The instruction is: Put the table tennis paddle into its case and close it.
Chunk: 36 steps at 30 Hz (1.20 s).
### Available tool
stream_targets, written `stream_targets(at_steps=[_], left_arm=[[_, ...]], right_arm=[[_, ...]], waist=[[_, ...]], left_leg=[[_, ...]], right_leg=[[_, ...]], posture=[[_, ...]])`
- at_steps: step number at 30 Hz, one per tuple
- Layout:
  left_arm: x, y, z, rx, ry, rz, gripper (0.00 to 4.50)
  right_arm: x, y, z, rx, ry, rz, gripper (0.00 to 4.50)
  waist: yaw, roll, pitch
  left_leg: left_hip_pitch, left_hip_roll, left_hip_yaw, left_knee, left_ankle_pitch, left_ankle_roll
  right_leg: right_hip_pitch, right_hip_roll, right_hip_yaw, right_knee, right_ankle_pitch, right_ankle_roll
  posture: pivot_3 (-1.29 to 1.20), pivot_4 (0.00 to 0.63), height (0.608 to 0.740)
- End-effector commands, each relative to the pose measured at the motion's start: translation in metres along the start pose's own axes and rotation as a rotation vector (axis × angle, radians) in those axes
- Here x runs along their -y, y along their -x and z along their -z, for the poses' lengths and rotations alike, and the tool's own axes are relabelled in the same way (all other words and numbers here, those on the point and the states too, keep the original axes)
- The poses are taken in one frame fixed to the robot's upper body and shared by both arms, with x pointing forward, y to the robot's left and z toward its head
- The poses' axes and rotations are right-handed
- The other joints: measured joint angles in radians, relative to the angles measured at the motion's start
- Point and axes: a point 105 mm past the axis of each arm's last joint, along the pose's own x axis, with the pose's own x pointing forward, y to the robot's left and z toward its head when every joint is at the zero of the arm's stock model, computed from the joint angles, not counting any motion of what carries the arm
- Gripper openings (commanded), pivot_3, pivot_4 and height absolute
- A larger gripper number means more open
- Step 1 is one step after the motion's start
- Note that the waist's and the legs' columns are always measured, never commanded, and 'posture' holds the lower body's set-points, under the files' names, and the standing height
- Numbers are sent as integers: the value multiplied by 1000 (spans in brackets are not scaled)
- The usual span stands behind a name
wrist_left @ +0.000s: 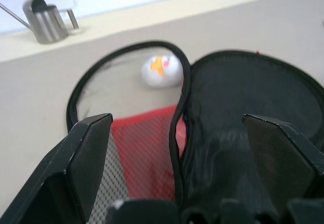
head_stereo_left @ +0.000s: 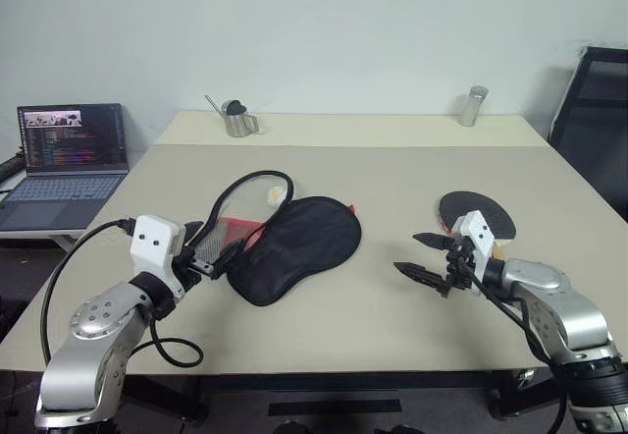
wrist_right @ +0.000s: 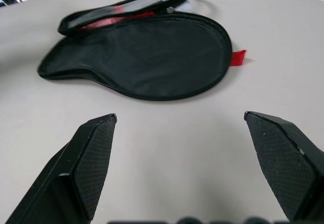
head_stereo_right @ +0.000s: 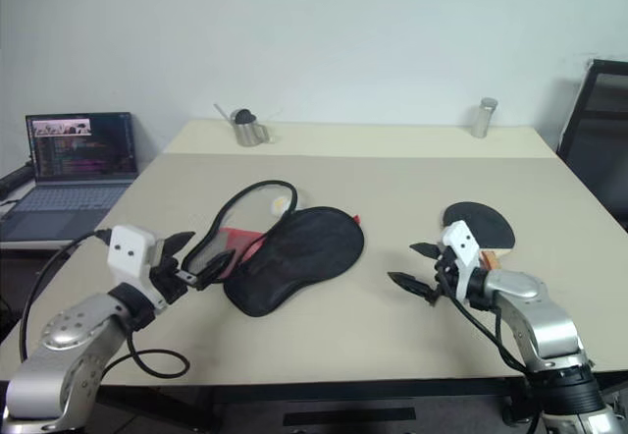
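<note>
The case (head_stereo_left: 299,245) lies unzipped in the middle of the table. Its black half is flat, and the red mesh flap (head_stereo_left: 234,230) is folded out to the left, its zipper edge (head_stereo_left: 257,177) arching up. My left gripper (head_stereo_left: 221,247) is open at the case's narrow end, its fingers either side of the flap's edge (wrist_left: 177,120) without gripping it. The table tennis paddle (head_stereo_left: 477,212) lies flat on the right, its handle partly hidden behind my right wrist. My right gripper (head_stereo_left: 407,252) is open over bare table, pointing at the case (wrist_right: 147,57) with nothing between its fingers.
A small white ball (head_stereo_left: 277,195) sits inside the zipper loop behind the case. A metal watering can (head_stereo_left: 235,120) and a metal shaker (head_stereo_left: 473,106) stand at the far edge. An open laptop (head_stereo_left: 69,159) is off to the left, and a black chair (head_stereo_left: 594,120) to the right.
</note>
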Motion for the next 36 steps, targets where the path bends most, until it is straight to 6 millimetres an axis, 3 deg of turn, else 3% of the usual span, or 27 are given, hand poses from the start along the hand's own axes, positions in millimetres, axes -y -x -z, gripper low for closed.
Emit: stream_targets(at_steps=[1, 3, 8, 12, 15, 20, 23, 31, 36], left_arm=[[-3, -3, -11, 33, -38, 12, 4500], [-3, -8, -10, 36, -52, 28, 4500], [11, -17, -6, 1, -64, 180, 4500], [18, -25, -5, -24, -93, 313, 4500], [25, -27, 0, -61, -74, 411, 4500], [39, -21, 25, -188, -58, 579, 4500], [54, -23, 33, -229, -68, 669, 4500], [68, -46, 45, -250, -134, 717, 4500], [84, -48, 52, -264, -132, 800, 4500]], right_arm=[[-2, 7, -7, -13, 41, -4, 4443], [0, 9, -3, -20, 28, 12, 4443], [-9, 16, -37, 63, 29, 14, 4443], [-25, 27, -51, 50, 35, -44, 4443], [-40, 31, -50, 18, 50, -109, 4443], [-55, 27, -48, 12, 61, -150, 4443], [-55, 28, -46, 19, 61, -148, 4443], [-52, 26, -44, 46, 69, -101, 4443], [-53, 26, -42, 52, 70, -84, 4443]], waist=[[0, 0, 0], [2, 0, 0], [2, 0, 0], [2, 1, 0], [2, 0, 0], [0, 0, 0], [0, 0, 0], [2, 0, 1], [2, 0, 1]], left_leg=[[0, 0, 0, 0, 0, 0], [0, 0, 0, 0, 0, 0], [0, 0, 1, 0, 0, 0], [0, 0, 1, -1, 0, 0], [0, 1, 1, -1, 0, 0], [0, 1, 2, -1, -1, 0], [0, 1, 3, -1, -1, 0], [0, 1, 4, 0, -1, 0], [0, 1, 4, -1, -2, 1]], right_leg=[[0, 0, 0, 0, 0, 0], [0, 0, 0, 0, 0, 0], [0, 0, 1, 0, 0, 0], [-1, 0, 1, 0, 0, 0], [-1, 0, 0, -1, 0, -1], [-1, 0, 2, -1, -1, -1], [-2, 0, 2, -1, -1, -1], [-1, -1, 3, -1, 0, 0], [-2, 0, 3, -1, 0, 0]], posture=[[0, 150, 740], [0, 150, 740], [0, 150, 740], [0, 150, 740], [0, 150, 740], [0, 150, 740], [0, 150, 740], [0, 150, 740], [0, 150, 740]])
